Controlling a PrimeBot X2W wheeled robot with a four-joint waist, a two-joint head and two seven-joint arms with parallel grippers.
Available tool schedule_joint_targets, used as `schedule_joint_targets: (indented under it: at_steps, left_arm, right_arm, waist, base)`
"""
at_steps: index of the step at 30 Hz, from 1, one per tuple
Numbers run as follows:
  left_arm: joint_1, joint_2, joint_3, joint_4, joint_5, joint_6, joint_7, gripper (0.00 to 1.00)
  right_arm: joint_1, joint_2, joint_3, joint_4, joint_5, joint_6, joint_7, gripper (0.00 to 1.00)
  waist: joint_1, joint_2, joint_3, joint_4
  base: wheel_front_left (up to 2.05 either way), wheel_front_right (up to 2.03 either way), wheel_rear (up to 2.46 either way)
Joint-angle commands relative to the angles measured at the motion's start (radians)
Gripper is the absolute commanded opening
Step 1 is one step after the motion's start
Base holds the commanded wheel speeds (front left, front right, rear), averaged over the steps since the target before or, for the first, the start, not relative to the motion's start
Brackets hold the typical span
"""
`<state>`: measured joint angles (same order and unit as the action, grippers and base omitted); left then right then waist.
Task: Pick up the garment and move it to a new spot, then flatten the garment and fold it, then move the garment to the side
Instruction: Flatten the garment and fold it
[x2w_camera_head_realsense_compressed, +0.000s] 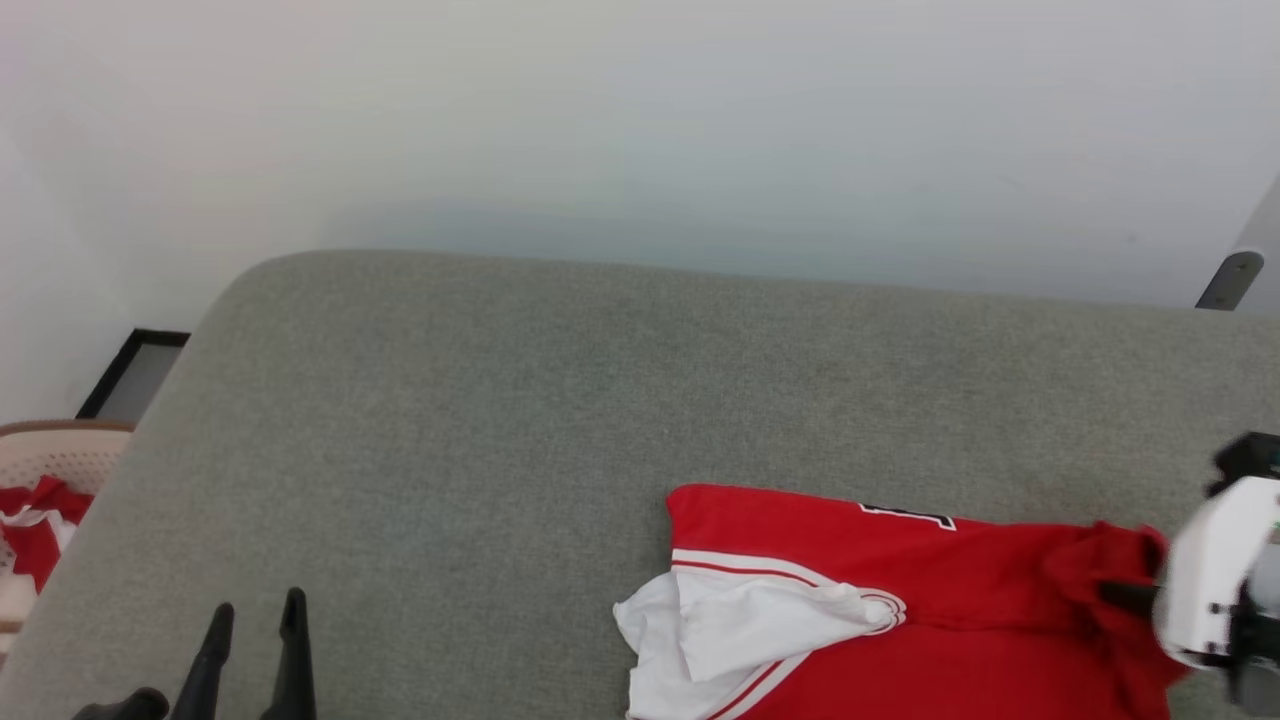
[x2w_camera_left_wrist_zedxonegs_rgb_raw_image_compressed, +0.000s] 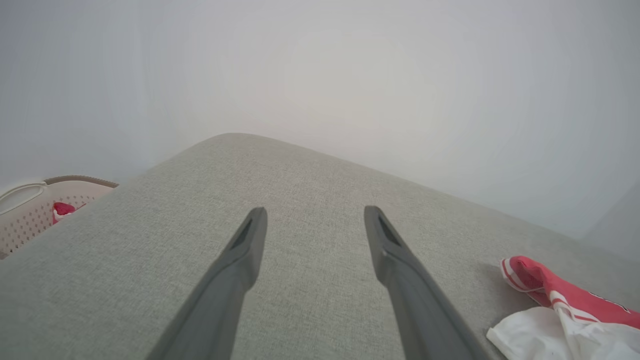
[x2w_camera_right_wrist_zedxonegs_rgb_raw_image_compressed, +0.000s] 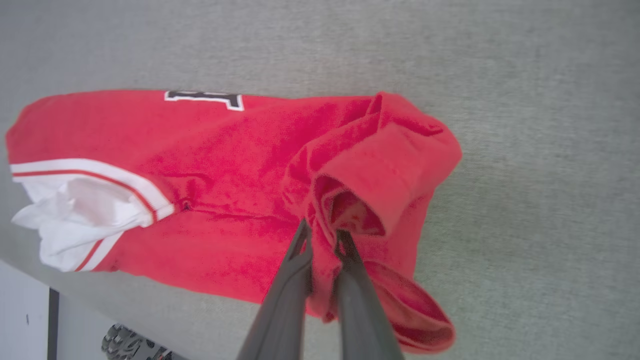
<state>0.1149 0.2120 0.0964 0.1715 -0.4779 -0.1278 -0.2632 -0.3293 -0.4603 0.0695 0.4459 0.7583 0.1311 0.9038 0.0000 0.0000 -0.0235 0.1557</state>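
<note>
Red shirt (x2w_camera_head_realsense_compressed: 900, 590) lies partly folded on the grey cushion (x2w_camera_head_realsense_compressed: 450, 420), white sleeve (x2w_camera_head_realsense_compressed: 740, 620) toward the robot's left. Right gripper (x2w_camera_right_wrist_zedxonegs_rgb_raw_image_compressed: 322, 234) is clenched on a bunched red fold at the shirt's right end. Left gripper (x2w_camera_left_wrist_zedxonegs_rgb_raw_image_compressed: 315, 217) is released, fingers spread over bare cushion, well apart from the shirt.

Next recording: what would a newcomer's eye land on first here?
The red shirt with its white sleeve lies on the grey cushion, low and right in the head view. The right gripper is shut on a bunched red fold at the shirt's edge. The left gripper hangs open over bare cushion.
</note>
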Motion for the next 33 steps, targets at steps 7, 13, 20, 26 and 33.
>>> schedule_joint_targets:
  at_steps: [7, 13, 20, 26, 33]
  left_arm:
    - [-0.011, -0.004, -0.034, 0.014, -0.004, -0.004, -0.001, 1.0]
    - [-0.06, -0.01, -0.094, 0.041, 0.006, -0.004, -0.001, 1.0]
    - [-0.135, -0.021, -0.18, 0.083, -0.004, -0.004, -0.001, 1.0]
    - [-0.173, -0.025, -0.202, 0.106, -0.019, -0.004, -0.001, 1.0]
    - [-0.169, -0.014, -0.182, 0.111, -0.028, -0.004, -0.001, 1.0]
  right_arm:
    - [0.012, 0.147, 0.067, -0.188, 0.02, -0.001, 0.06, 0.0]
    - [-0.03, 0.28, 0.119, -0.176, -0.038, -0.001, 0.032, 0.0]
    - [-0.086, 0.366, 0.171, -0.045, -0.118, -0.001, -0.061, 0.0]
    - [-0.132, 0.389, 0.223, 0.063, -0.144, -0.001, -0.132, 0.53]
    - [-0.178, 0.403, 0.286, 0.086, -0.078, -0.001, -0.166, 1.0]
  waist:
    - [0.0, 0.0, -0.024, 0.025]
    - [0.0, 0.0, -0.023, 0.087]
    - [0.0, 0.0, -0.02, 0.171]
    - [0.0, 0.0, -0.011, 0.202]
    - [0.0, 0.0, -0.008, 0.187]
  base:
    - [0.0, 0.0, 0.0]
    - [0.0, 0.0, 0.0]
    - [0.0, 0.0, 0.0]
    - [0.0, 0.0, 0.0]
    - [0.0, 0.0, 0.0]
